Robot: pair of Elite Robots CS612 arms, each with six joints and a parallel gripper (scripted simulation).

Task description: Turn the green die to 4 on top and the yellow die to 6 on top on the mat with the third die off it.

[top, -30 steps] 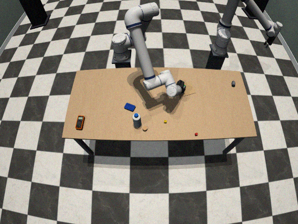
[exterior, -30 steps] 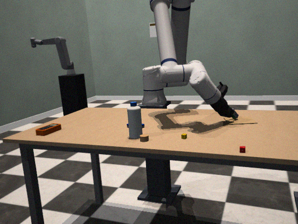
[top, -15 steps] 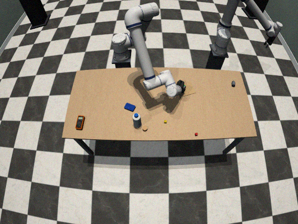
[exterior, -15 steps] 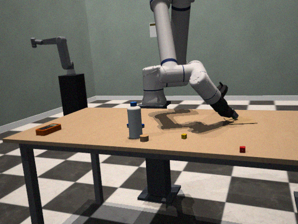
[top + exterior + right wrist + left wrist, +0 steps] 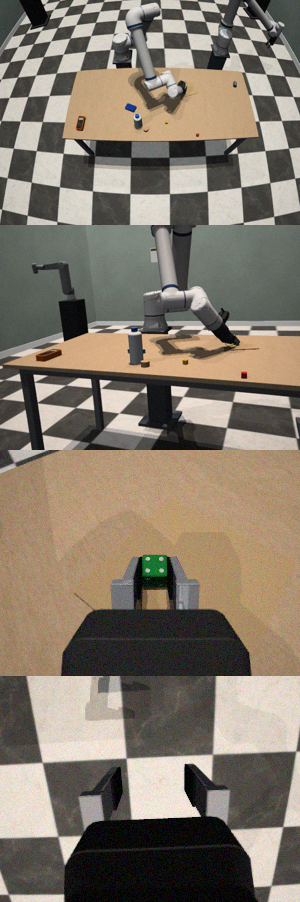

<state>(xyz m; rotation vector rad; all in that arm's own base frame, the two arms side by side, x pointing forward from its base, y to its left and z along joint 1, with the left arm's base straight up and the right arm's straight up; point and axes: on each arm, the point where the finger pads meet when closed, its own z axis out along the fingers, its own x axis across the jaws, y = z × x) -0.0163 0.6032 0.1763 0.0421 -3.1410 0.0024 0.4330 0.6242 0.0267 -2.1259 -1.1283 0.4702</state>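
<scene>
My right gripper (image 5: pixel 185 87) (image 5: pixel 237 344) (image 5: pixel 154 569) is tilted and shut on the green die (image 5: pixel 154 566), low over the thin wood-coloured mat (image 5: pixel 193 91) (image 5: pixel 247 346) (image 5: pixel 260 581). A face with four pips points at the right wrist camera. Whether the die touches the mat is hard to tell. The yellow die (image 5: pixel 166 122) (image 5: pixel 185 362) lies on the table off the mat; its top pips are too small to read. The red die (image 5: pixel 197 135) (image 5: pixel 244 375) lies off the mat near the table's front edge. My left gripper (image 5: pixel 267 45) (image 5: pixel 152 778) is open and empty, above the floor beyond the table.
A grey bottle (image 5: pixel 137 122) (image 5: pixel 135 348) stands beside a round wooden disc (image 5: pixel 146 129) (image 5: pixel 145 363). A blue box (image 5: pixel 130 107) lies behind it. An orange multimeter (image 5: pixel 80 123) (image 5: pixel 49 355) is at the left. A small dark object (image 5: pixel 234 84) lies at the far right.
</scene>
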